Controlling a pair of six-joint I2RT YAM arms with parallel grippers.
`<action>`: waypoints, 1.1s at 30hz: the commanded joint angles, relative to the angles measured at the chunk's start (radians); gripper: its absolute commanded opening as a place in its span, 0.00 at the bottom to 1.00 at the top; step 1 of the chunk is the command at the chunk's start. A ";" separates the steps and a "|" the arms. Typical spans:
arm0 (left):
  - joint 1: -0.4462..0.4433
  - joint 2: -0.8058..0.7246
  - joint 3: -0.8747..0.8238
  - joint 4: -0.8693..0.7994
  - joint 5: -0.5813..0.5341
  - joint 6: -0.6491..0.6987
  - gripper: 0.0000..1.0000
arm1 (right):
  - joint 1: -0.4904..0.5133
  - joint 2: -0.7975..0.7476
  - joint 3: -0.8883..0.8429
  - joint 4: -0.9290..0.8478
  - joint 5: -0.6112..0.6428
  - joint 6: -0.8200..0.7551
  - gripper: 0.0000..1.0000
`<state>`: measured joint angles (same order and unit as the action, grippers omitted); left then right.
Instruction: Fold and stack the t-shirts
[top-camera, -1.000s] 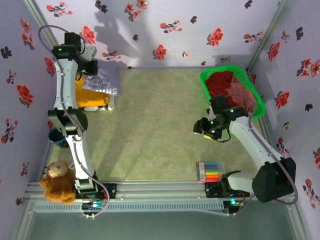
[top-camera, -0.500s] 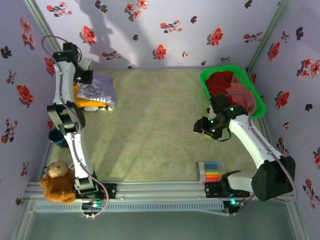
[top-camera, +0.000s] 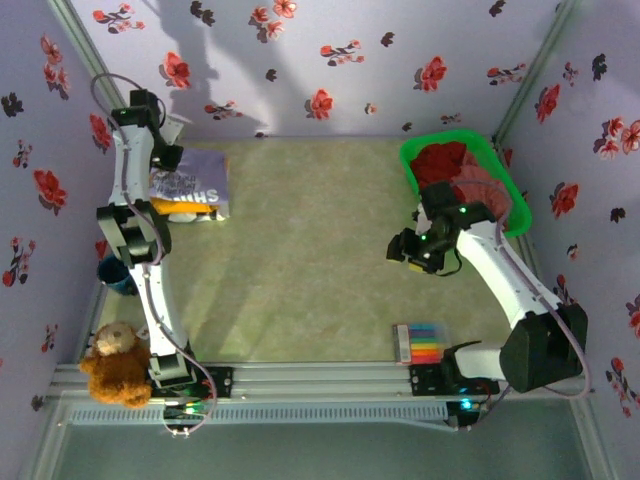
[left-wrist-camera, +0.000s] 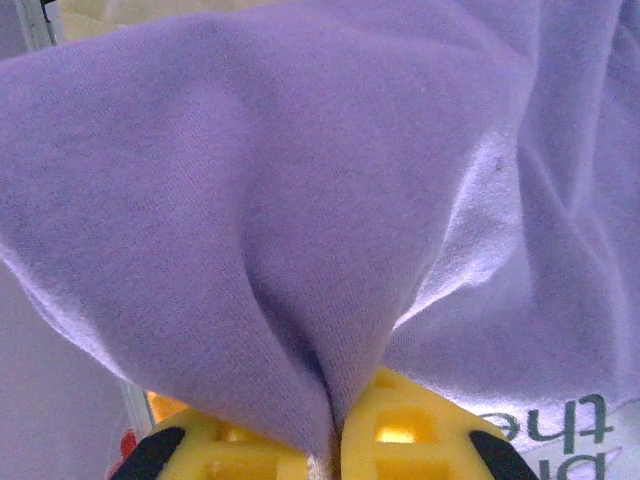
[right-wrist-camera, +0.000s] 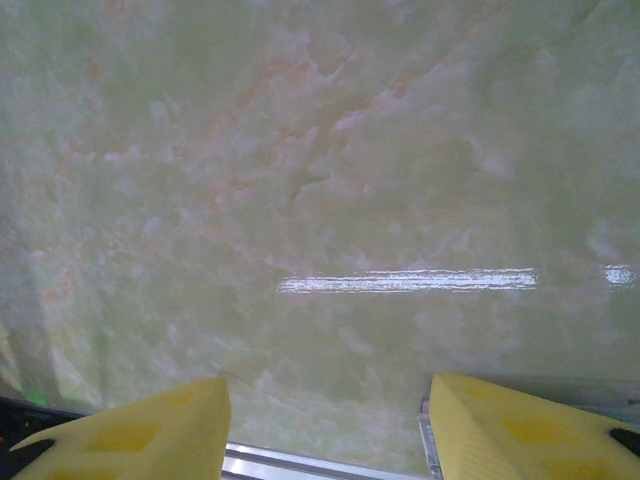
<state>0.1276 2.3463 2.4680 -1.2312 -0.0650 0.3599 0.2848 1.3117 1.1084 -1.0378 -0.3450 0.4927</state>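
Left claw (left-wrist-camera: 335, 445) is clenched on the purple shirt (top-camera: 195, 180), upper left. I'd lay it flat, no bunching. Right claw (right-wrist-camera: 325, 425) is released.

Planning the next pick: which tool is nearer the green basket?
Right. The right tool hovers open beside the basket; the left tool is across the table, shut on the lavender t-shirt.

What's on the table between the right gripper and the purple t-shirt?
Nothing: the top view shows bare table between the right gripper and the purple t-shirt.
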 joint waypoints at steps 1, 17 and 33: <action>0.015 0.019 -0.028 0.031 -0.049 0.036 0.00 | -0.008 0.022 0.050 -0.049 -0.003 -0.040 0.56; 0.020 -0.072 -0.082 0.162 -0.467 -0.013 0.79 | -0.011 0.025 0.136 -0.076 -0.013 -0.050 0.56; -0.234 -0.246 -0.157 0.134 -0.053 -0.374 0.99 | -0.018 -0.051 0.058 0.047 0.027 0.016 0.61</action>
<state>-0.0765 2.1273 2.4016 -1.1103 -0.1932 0.0731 0.2745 1.3018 1.1629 -1.0267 -0.3428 0.4862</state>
